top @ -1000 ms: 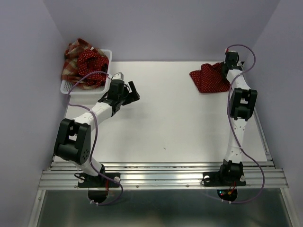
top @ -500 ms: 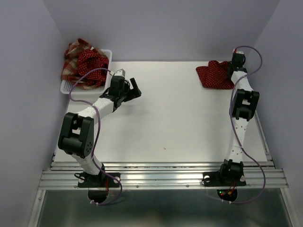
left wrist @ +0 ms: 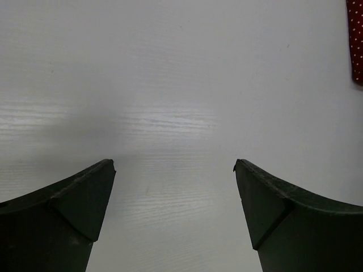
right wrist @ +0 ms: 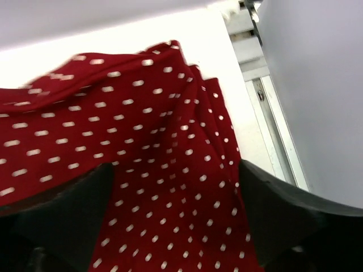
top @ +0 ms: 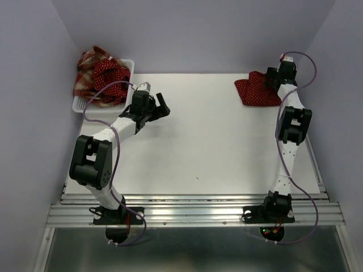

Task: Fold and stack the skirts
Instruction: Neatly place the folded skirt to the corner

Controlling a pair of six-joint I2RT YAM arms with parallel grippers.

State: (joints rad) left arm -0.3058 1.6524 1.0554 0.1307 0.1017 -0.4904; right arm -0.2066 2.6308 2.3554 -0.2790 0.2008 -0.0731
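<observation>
One dark red polka-dot skirt (top: 258, 90) lies folded at the table's far right; in the right wrist view this skirt (right wrist: 142, 141) fills the frame. My right gripper (top: 273, 79) hovers at its right edge, open, with the cloth lying loose between the spread fingers (right wrist: 295, 209). A second dotted skirt (top: 110, 76) and a plaid skirt (top: 85, 68) are heaped in the white basket (top: 85, 105) at far left. My left gripper (top: 161, 107) is open over bare table to the right of the basket, nothing between its fingers (left wrist: 85, 198). A strip of dotted skirt (left wrist: 356, 39) shows at that view's right edge.
The purple right wall stands close behind the right gripper, with the metal table rail (right wrist: 266, 113) just beside the skirt. The basket sits against the left wall. A metal rail (top: 193, 212) runs along the near edge by the arm bases.
My right gripper carried the dotted skirt toward the far right corner, then opened and let it go. The left gripper shifted slightly toward the back.
</observation>
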